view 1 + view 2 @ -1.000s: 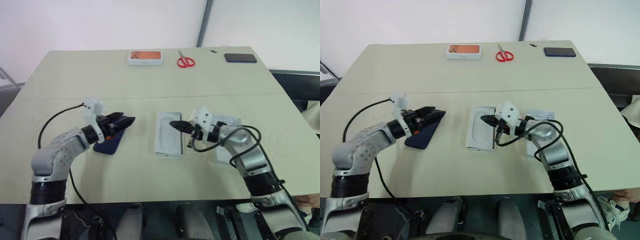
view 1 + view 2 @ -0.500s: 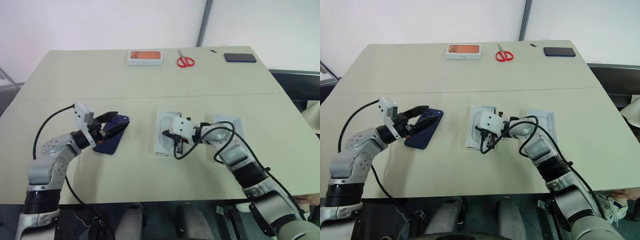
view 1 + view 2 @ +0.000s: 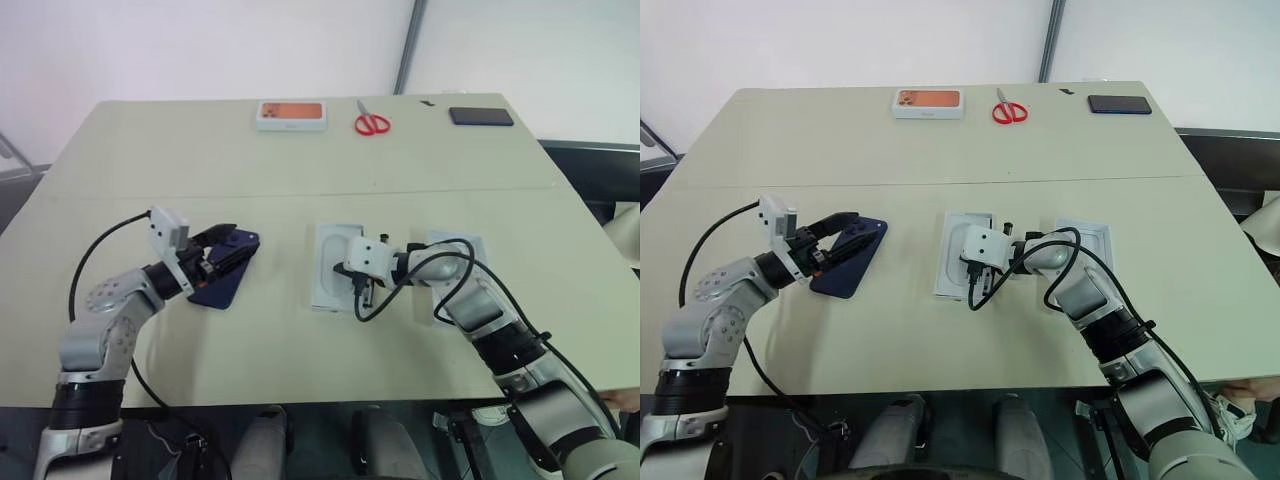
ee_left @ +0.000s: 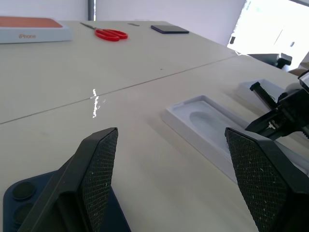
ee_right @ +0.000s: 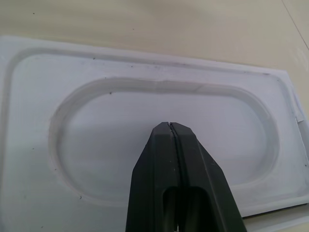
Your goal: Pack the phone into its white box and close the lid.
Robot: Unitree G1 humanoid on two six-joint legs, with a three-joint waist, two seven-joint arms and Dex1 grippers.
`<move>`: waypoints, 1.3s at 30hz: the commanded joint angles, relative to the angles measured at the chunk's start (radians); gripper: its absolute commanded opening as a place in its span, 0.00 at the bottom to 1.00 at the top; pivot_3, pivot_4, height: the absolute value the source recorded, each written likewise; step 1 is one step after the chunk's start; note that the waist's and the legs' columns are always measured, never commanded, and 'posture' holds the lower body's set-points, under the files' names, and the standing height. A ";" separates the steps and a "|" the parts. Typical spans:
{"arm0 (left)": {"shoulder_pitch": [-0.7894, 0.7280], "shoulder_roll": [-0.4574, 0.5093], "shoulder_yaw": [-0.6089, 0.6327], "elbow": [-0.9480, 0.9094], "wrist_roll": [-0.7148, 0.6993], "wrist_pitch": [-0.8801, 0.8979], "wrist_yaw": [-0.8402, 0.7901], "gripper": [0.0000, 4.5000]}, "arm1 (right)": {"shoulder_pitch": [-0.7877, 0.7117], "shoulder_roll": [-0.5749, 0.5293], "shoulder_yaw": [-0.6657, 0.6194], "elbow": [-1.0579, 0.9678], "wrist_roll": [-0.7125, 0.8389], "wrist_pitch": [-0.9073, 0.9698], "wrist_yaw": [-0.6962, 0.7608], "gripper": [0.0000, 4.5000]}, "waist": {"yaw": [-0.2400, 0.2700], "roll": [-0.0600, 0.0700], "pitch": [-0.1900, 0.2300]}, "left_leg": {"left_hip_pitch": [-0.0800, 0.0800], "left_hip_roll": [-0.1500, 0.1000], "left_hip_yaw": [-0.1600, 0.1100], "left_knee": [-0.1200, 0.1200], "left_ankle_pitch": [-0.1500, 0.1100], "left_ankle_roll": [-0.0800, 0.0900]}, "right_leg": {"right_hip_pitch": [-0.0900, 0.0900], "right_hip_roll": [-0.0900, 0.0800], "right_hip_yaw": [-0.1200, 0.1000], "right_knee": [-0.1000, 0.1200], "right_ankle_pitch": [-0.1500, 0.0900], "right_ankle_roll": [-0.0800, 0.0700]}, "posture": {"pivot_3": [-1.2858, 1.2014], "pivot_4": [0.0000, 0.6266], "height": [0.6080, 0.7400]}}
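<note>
Left tool (image 3: pixel 232 247) open over the glossy navy-blue phone (image 3: pixel 221 282), contact unclear. Right tool (image 5: pixel 170 126) closed above the white moulded tray with oval recess (image 5: pixel 58 96) on the beige tabletop (image 3: pixel 300 170).

The dark navy phone (image 3: pixel 848 258) lies flat, glossy back up, on the table's left. The white box (image 3: pixel 962 266), holding an insert with an oval outline, sits mid-table. The greyish-white lid (image 3: pixel 1086 242) lies just right of it.
</note>
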 commanded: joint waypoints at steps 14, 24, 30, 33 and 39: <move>-0.022 -0.012 0.001 -0.032 -0.005 -0.009 0.021 0.83 | -0.016 -0.044 -0.012 -0.041 -0.008 0.025 0.041 0.00 | 0.001 0.000 0.000 | 0.000 0.000 0.000 0.000 0.000 0.000 | 0.000 0.000 0.000 0.000 0.000 0.000 | 0.52 0.24 1.00; -0.024 -0.007 0.012 -0.025 -0.022 0.012 0.031 0.83 | -0.022 -0.010 -0.039 -0.035 0.025 0.028 0.019 0.00 | 0.000 0.000 0.000 | 0.000 0.000 0.000 0.000 0.000 0.000 | 0.000 0.000 0.000 0.000 0.000 0.000 | 0.52 0.24 1.00; -0.027 0.014 0.016 -0.009 -0.016 0.021 0.027 0.83 | -0.015 0.010 -0.008 0.007 -0.025 -0.012 -0.024 0.00 | -0.001 0.000 0.000 | 0.000 0.000 0.000 0.000 0.000 0.000 | 0.000 0.001 0.000 0.000 0.000 0.000 | 0.52 0.24 1.00; -0.032 0.034 0.022 0.015 -0.029 0.053 0.014 0.83 | -0.017 0.010 -0.001 0.016 -0.042 -0.023 -0.032 0.00 | -0.001 0.000 0.000 | 0.000 0.000 0.000 0.000 0.000 0.000 | 0.000 0.001 0.000 0.000 0.000 0.000 | 0.52 0.24 1.00; -0.064 0.121 0.051 0.120 -0.045 0.187 -0.001 0.83 | -0.059 0.031 -0.078 -0.022 0.042 0.015 -0.016 0.00 | -0.005 0.000 0.000 | 0.000 0.000 0.000 0.000 0.000 0.000 | -0.001 0.002 0.000 0.000 0.000 0.000 | 0.52 0.24 1.00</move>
